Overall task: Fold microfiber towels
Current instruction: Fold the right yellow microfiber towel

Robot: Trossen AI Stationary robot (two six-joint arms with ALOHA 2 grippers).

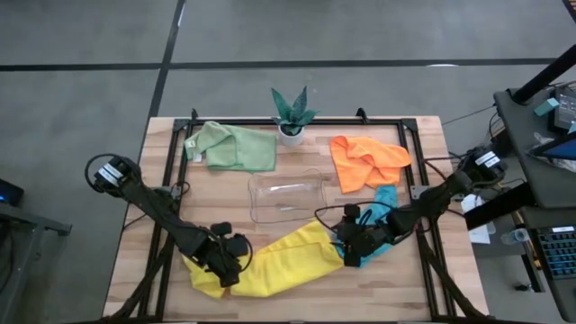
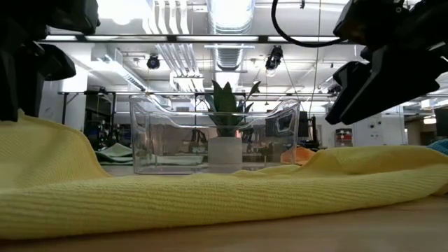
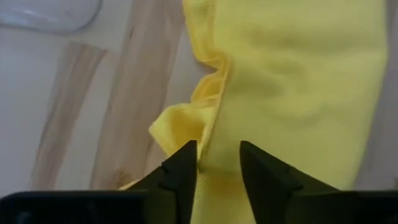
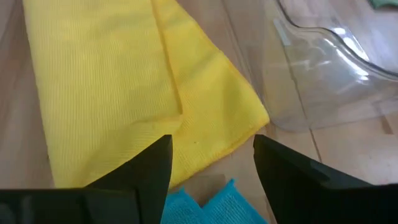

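Observation:
A yellow microfiber towel (image 1: 288, 261) lies as a long band along the table's near side, one layer over another (image 4: 106, 87). My left gripper (image 1: 232, 263) is at its left end, pointing steeply down. It is closing, with a rumpled fold of the towel's edge (image 3: 214, 134) between its fingers (image 3: 217, 165). My right gripper (image 1: 346, 245) hovers over the towel's right corner (image 4: 249, 115) with its fingers partly open (image 4: 211, 165). A teal-blue towel (image 1: 385, 205) lies under that arm, and a bit of it (image 4: 211, 205) shows between the fingers. My left gripper comes from above with one finger (image 3: 180, 168) on either side of the yellow towel's rumpled edge (image 3: 211, 149). I cannot tell whether the fingers touch the cloth. The towel lies slack on the table.
A clear plastic tray (image 1: 254, 198) stands mid-table, just beyond the yellow towel. An orange towel (image 1: 367, 160) lies crumpled at the far right and a pale green one (image 1: 234, 147) at the far left. A small potted plant (image 1: 292, 117) stands at the far edge.

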